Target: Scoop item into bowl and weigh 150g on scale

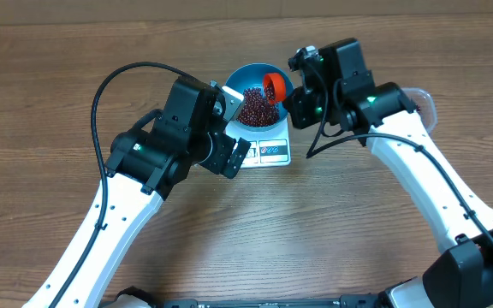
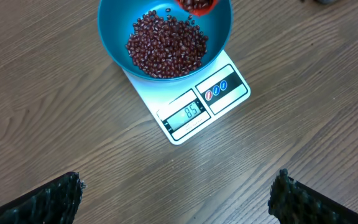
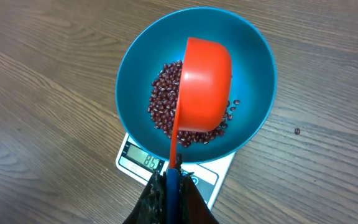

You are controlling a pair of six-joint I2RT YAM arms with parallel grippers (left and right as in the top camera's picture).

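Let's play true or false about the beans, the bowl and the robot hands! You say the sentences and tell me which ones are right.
1. The blue bowl sits on the white scale. True.
2. The bowl is empty. False: a heap of beans lies in it.
3. The right gripper holds an orange scoop tipped over the bowl. True.
4. The left gripper grips the bowl. False: it is open, holds nothing and is apart from the bowl.
5. The display shows 150. False: it shows 85.
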